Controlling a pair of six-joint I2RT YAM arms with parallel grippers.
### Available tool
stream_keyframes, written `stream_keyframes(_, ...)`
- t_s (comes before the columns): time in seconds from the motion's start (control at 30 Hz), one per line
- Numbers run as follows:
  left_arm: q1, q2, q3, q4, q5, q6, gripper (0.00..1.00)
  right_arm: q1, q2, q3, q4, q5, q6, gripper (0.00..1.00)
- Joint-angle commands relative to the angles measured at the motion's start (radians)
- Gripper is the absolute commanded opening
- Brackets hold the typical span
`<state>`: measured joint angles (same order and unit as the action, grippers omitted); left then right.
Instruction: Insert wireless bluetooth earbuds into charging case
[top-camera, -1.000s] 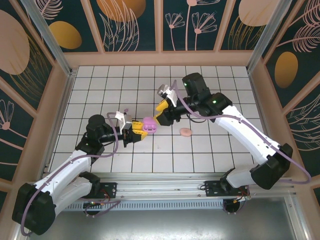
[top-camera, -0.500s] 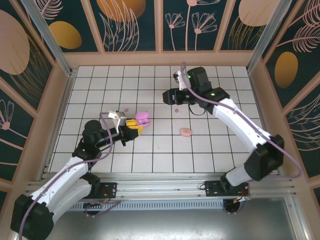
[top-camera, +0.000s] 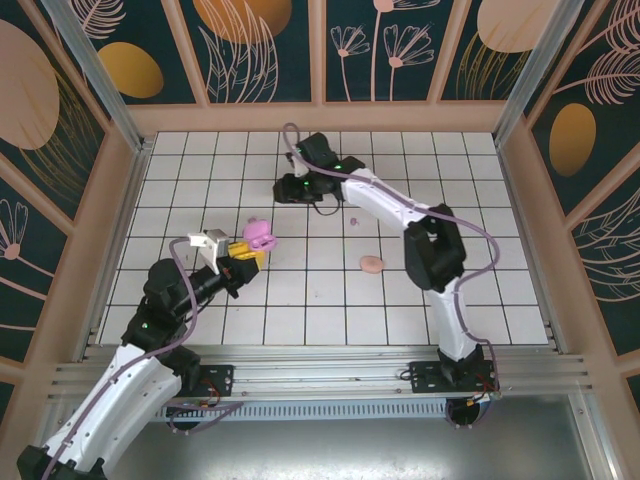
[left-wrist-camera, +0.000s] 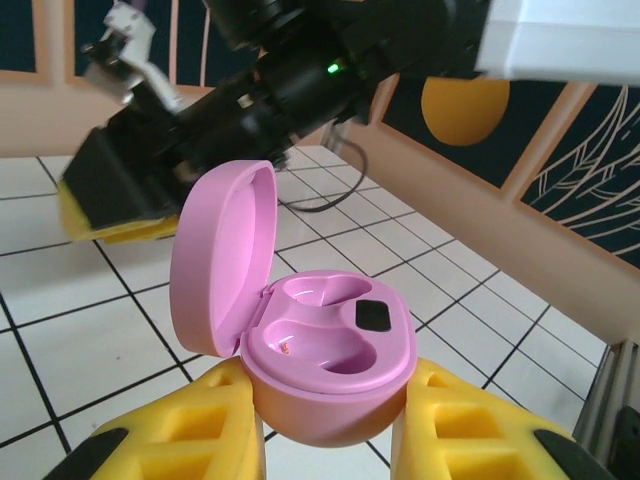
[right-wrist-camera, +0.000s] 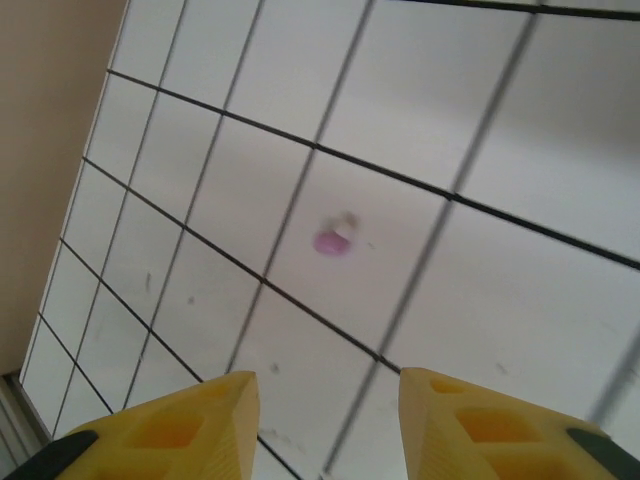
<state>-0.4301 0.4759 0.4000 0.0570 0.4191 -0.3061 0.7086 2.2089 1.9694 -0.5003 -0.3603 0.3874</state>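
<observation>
Your left gripper is clamping the open charging case, while your right gripper is hovering, jaws parted and empty, over a tiny earbud lying on the tiles.

Pink case, yellow fingers, white dark-gridded floor, purple earbud.

The white tiled worktop, crossed by dark grout lines, is framed by a wooden border. A pale pink oval case lies right of the middle. A tiny purple earbud lies near it, toward the far edge, not touching.
</observation>
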Motion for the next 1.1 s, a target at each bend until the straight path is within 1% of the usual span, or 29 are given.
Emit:
stream_keyframes(0.0, 0.006, -0.025, 0.055, -0.065, -0.045, -0.013, 0.01, 0.039, 0.131, 0.179, -0.038, -0.021, -0.048, 0.40)
stream_keyframes(0.1, 0.005, -0.031, 0.075, -0.085, -0.039, -0.009, 0.00, 0.064, 0.265, 0.370, -0.078, -0.048, -0.161, 0.39)
stream_keyframes(0.2, 0.004, -0.035, 0.085, -0.097, -0.033, -0.016, 0.00, 0.089, 0.348, 0.463, -0.077, -0.034, -0.285, 0.38)
stream_keyframes(0.3, 0.005, -0.047, 0.085, -0.100, -0.031, -0.031, 0.00, 0.106, 0.375, 0.458, -0.031, -0.014, -0.356, 0.38)
stream_keyframes(0.4, 0.006, -0.057, 0.090, -0.110, -0.035, -0.035, 0.00, 0.107, 0.398, 0.457, 0.000, -0.006, -0.366, 0.38)
stream_keyframes(0.57, 0.005, -0.062, 0.092, -0.119, -0.037, -0.034, 0.00, 0.110, 0.433, 0.461, 0.043, -0.029, -0.368, 0.43)
stream_keyframes(0.9, 0.005, -0.079, 0.077, -0.110, -0.026, -0.038, 0.00, 0.128, 0.474, 0.464, 0.052, 0.009, -0.455, 0.50)
stream_keyframes(1.07, 0.006, -0.099, 0.062, -0.089, -0.018, -0.047, 0.00, 0.135, 0.483, 0.461, 0.045, 0.021, -0.498, 0.50)
